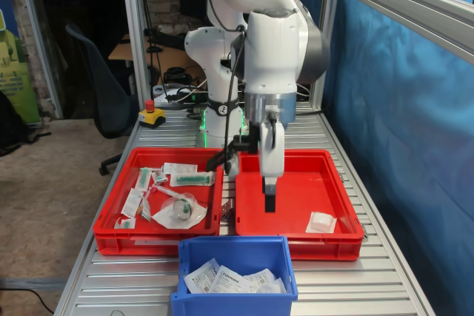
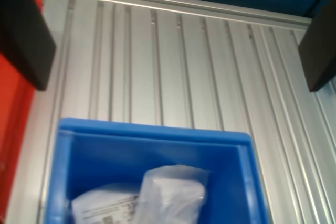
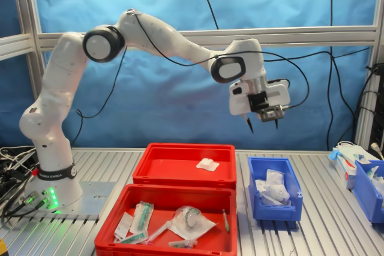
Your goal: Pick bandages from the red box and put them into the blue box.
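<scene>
In both exterior views the red box (image 1: 296, 183) (image 3: 174, 163) holds one white bandage packet (image 1: 321, 222) (image 3: 207, 163) near a corner. The blue box (image 1: 233, 271) (image 3: 274, 205) (image 2: 152, 145) stands beside it on the slatted table, with several bandages (image 1: 226, 280) (image 3: 270, 187) (image 2: 157, 198) inside. My gripper (image 3: 263, 125) (image 1: 269, 201) (image 2: 173, 45) hangs high in the air, roughly over the blue box's edge nearest the red box. It is open, with the dark fingers (image 2: 26, 40) wide apart and nothing between them.
A second red tray (image 1: 111, 220) (image 3: 120, 208) with syringes and tubing packs lies next to the red box. A red emergency button (image 1: 150, 114) sits by the robot base. Another blue bin (image 3: 367, 187) and a carton (image 3: 347, 159) stand at the second exterior view's right. Aluminium frame posts surround the table.
</scene>
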`<state>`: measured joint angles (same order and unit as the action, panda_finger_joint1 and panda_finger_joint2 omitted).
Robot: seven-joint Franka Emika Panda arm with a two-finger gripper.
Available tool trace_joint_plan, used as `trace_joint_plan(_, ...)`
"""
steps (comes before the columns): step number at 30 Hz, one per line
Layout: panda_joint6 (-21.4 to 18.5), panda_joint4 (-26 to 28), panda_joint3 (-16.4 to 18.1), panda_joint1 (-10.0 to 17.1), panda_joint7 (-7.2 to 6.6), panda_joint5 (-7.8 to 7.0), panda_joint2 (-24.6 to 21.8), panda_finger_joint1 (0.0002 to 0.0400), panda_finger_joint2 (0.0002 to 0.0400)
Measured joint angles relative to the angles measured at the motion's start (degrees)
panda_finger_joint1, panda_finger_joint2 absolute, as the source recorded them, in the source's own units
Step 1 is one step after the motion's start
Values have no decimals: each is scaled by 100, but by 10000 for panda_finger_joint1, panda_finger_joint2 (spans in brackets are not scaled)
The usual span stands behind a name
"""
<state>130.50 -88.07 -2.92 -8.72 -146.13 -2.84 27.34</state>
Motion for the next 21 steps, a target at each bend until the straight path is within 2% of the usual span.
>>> trace_joint_plan(6,0,-662,12,-18,0,-185,-599,400,400)
trace_joint_plan(11,0,-1158,24,-4,10,-279,-1047,400,400)
trace_joint_plan(17,0,-1785,151,130,49,-329,-1630,400,400)
trace_joint_plan(21,-17,-2267,302,353,87,-357,-2071,400,400)
